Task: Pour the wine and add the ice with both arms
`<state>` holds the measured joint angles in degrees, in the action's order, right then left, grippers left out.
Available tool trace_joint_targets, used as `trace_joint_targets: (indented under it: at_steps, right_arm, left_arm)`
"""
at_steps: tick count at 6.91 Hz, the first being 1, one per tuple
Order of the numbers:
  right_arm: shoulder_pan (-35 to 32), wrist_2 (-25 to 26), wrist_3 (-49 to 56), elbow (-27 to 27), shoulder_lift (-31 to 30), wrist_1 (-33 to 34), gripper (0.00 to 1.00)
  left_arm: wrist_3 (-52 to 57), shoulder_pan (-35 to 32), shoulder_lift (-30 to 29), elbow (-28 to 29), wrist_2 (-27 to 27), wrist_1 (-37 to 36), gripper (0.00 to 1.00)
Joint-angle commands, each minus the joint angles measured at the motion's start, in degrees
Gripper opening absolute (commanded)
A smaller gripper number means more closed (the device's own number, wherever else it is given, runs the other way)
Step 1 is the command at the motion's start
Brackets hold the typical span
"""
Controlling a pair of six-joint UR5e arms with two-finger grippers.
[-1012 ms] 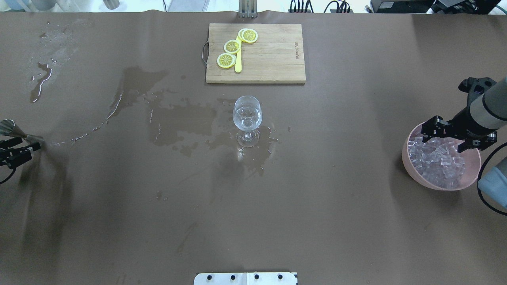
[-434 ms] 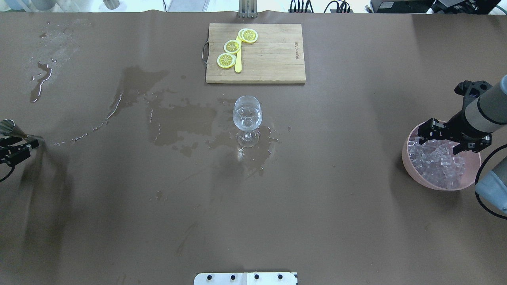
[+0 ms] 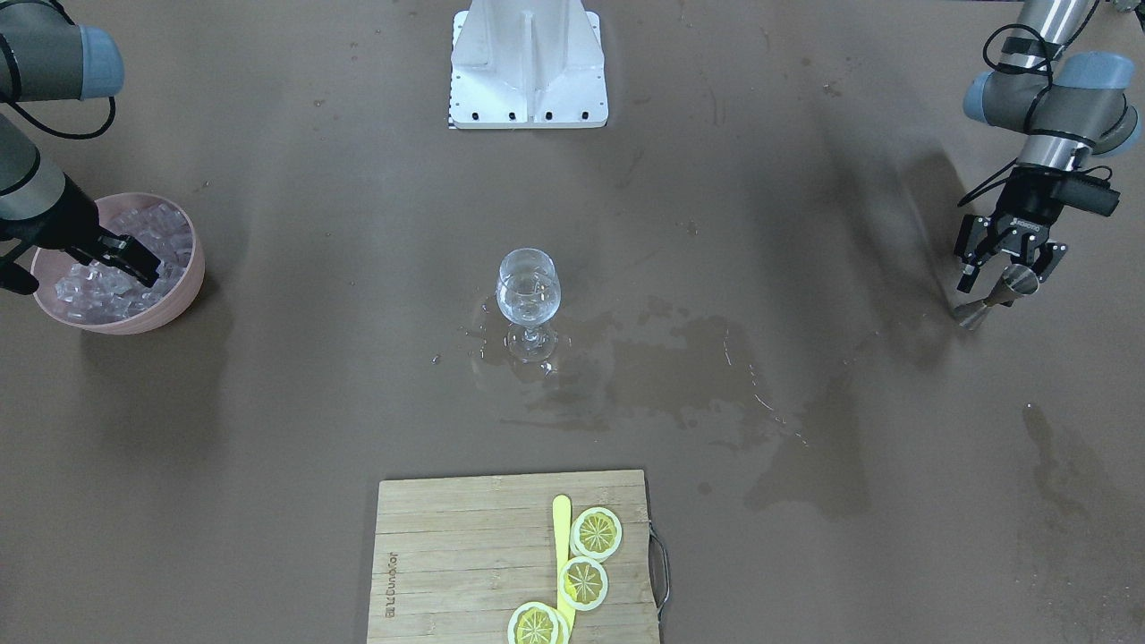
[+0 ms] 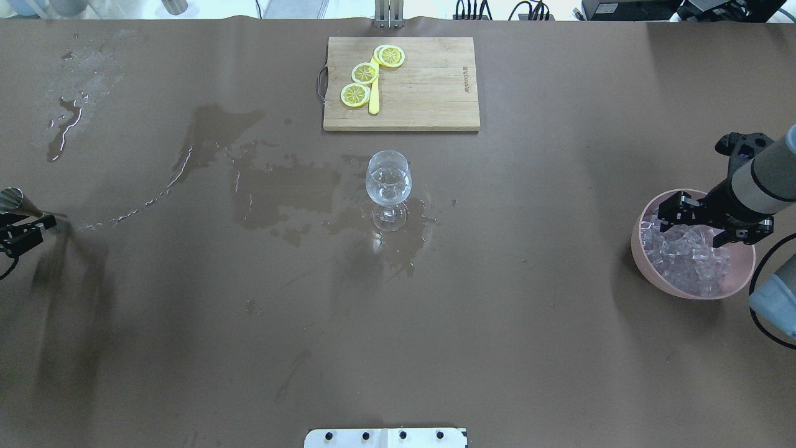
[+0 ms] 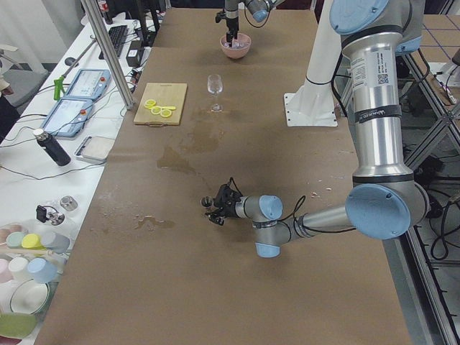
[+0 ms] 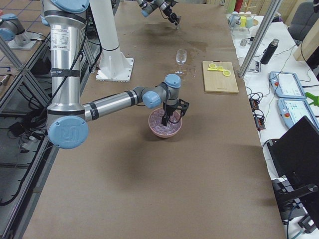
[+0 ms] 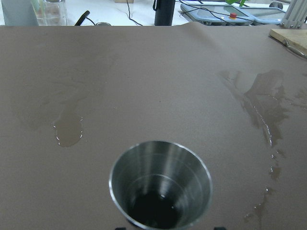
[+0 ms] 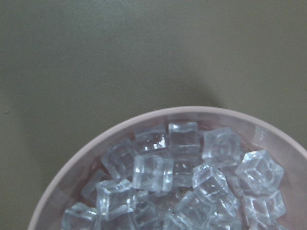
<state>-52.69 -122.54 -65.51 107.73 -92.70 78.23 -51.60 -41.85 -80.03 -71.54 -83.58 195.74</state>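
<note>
Steel jigger (image 3: 995,298) upright at the open left fingers (image 3: 968,264), seen from across the brown bench (image 3: 268,447); whether its lower end touches the surface cannot be told. At the opposite end the right fingers (image 3: 130,258) stand spread apart over the ice (image 3: 165,228) heaped in a pink bowl (image 3: 174,300), the cubes directly beneath them. Between the two pairs of fingers, well apart from both, an upright wine glass (image 3: 528,277) holds the wine (image 3: 528,309), a shallow clear pool in its bowl, with wet patches (image 3: 680,367) spreading from its foot toward the left fingers. From overhead, one right finger sits near the bowl's rim on the glass side, the other over the cubes. A wooden chopping board (image 4: 429,93) with lemon slices (image 4: 364,73) and a yellow stick (image 4: 374,102) lies beyond the glass, far from either pair of fingers. From the bench's left end, the left arm (image 5: 374,108) bends low, its fingers reaching out close above the bench. From the right end, the right arm (image 6: 114,102) stretches across, its fingers pointing down into the bowl. Left wrist camera: the jigger's round mouth gapes just ahead of the fingers, dark at the bottom, a small puddle (image 7: 69,134) farther out. Right wrist camera: cubes and the bowl's curved rim fill the lower part, the fingers themselves out of view.
</note>
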Motion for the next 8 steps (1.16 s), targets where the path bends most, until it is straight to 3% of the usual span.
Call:
trace_joint_targets:
  at_steps: [1, 2, 4, 8]
  right_arm:
    - [0.3, 0.0, -0.3, -1.4, -1.3, -3.1, 0.94]
    - [1.0, 0.2, -0.8, -1.5, -0.8, -3.1, 0.91]
    - [1.4, 0.2, -2.0, -1.5, -0.6, -3.2, 0.71]
    - [1.8, 0.7, -2.0, -1.6, -1.1, -3.3, 0.69]
  left_arm:
    - [0.0, -1.0, -0.5, 0.0, 0.0, -0.3, 0.69]
    - [0.0, -1.0, -1.6, 0.2, 0.1, -0.6, 0.69]
    - [0.0, -1.1, -2.4, 0.6, 0.9, -0.8, 0.67]
    - [0.1, -1.1, -2.2, 1.1, 1.0, -0.6, 0.63]
